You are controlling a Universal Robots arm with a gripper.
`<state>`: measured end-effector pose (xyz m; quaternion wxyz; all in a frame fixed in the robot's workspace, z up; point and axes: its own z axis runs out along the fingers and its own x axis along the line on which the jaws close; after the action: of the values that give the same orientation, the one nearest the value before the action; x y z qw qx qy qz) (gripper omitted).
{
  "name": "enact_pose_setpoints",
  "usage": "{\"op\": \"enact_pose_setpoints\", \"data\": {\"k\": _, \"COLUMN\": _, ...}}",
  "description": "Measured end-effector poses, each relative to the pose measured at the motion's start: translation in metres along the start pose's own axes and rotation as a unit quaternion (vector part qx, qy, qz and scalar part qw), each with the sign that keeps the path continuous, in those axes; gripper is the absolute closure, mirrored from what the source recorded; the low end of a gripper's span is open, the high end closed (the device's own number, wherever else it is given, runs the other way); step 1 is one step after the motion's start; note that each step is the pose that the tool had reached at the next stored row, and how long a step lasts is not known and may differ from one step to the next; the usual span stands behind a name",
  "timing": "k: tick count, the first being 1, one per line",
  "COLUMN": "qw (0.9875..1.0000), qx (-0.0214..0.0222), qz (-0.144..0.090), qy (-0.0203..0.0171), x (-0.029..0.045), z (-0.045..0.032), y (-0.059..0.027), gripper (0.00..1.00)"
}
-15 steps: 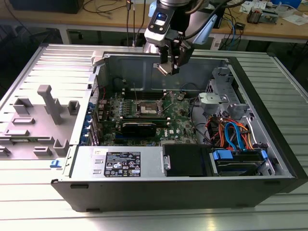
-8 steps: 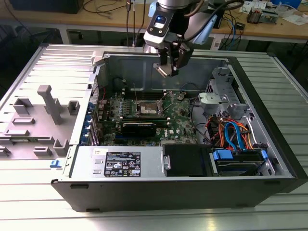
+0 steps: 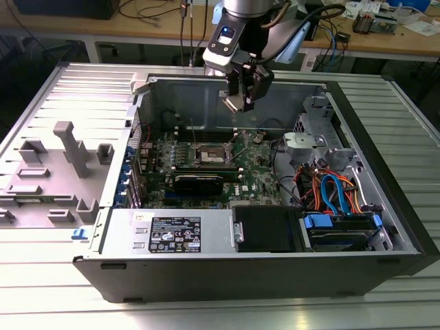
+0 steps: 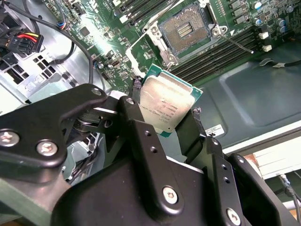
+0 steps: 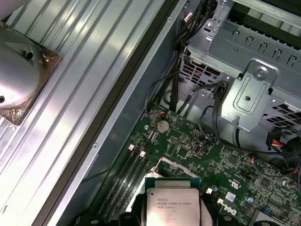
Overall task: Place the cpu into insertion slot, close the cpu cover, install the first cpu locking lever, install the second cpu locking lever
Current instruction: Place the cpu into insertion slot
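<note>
Tool (image 3: 245, 96) pinches the cpu (image 4: 168, 102) by two opposite edges, chip held in the air over the motherboard (image 3: 256, 173) inside the open PC case (image 3: 206, 271). In the exterior view, the insertion slot (image 3: 210, 155) is approx. 7 o'clock from the tool, well apart, uncovered, contacts bare.

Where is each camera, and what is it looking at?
Exterior view: off the arm, looking down into the open computer case; shows the arm and its gripper.
Second wrist view: on the arm, facing the insertion slot; shows the black gripper holding the cpu.
First wrist view: on the arm, facing the green board; shows the gripper's tip.
Both wrist views share the cpu.
</note>
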<state>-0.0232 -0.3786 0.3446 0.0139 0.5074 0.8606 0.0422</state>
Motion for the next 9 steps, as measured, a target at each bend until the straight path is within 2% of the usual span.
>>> {"op": "enact_pose_setpoints", "data": {"k": 9, "qw": 1.0, "qx": -0.0001, "qz": 0.003, "qy": -0.0002, "x": 0.0, "z": 0.0003, "y": 0.0, "gripper": 0.45}}
